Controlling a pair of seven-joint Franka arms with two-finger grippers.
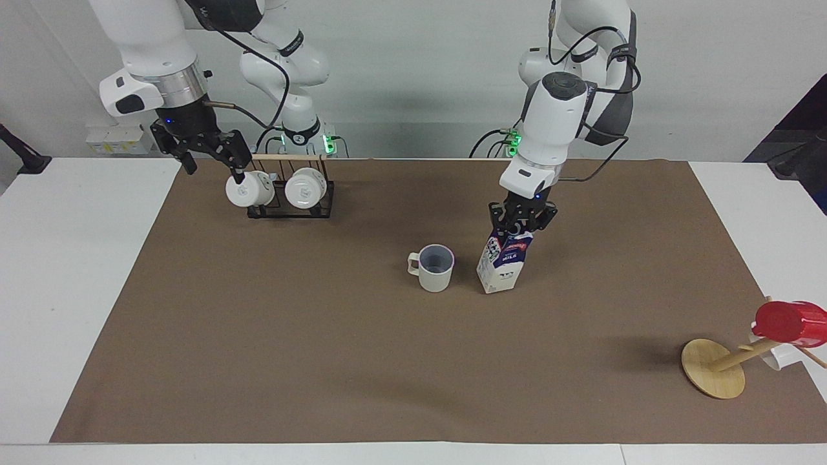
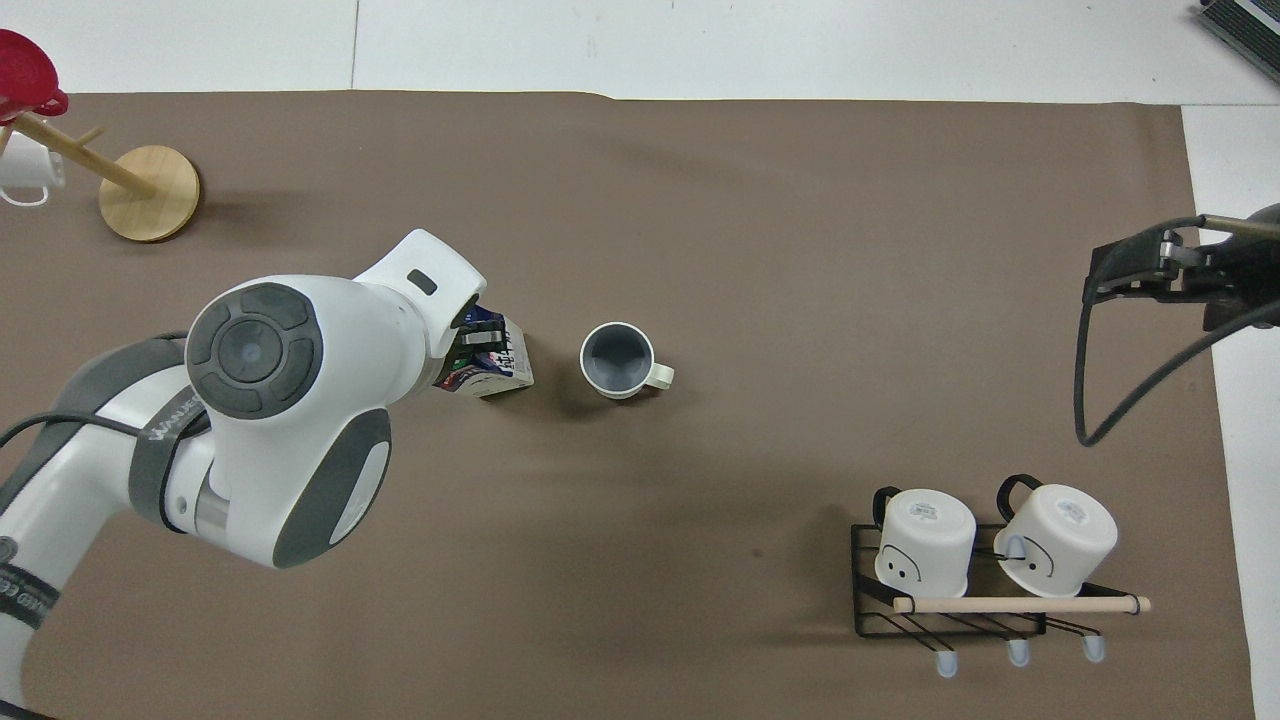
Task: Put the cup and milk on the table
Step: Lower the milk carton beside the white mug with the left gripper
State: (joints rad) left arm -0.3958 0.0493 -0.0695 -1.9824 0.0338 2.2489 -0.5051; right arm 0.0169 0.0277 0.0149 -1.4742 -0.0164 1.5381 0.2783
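The cream-white cup (image 1: 435, 268) stands upright on the brown sheet (image 1: 323, 361) of the table (image 1: 64, 271), near its middle; it also shows in the overhead view (image 2: 618, 360). The milk (image 1: 501, 266) is close beside the cup, toward the left arm's end, slightly tilted. Its base is at the sheet or just above it; I cannot tell which. My left gripper (image 1: 520, 225) is shut on the milk's gable top (image 2: 490, 362). My right gripper (image 1: 213, 166) is open and empty, raised over the sheet's edge beside the mug rack, and also shows in the overhead view (image 2: 1130, 268).
A black wire rack (image 1: 291, 197) with two white mugs sits nearer to the robots at the right arm's end. An upright wooden mug stand (image 1: 714, 368) holding a red cup (image 1: 788, 321) stands farther away at the left arm's end.
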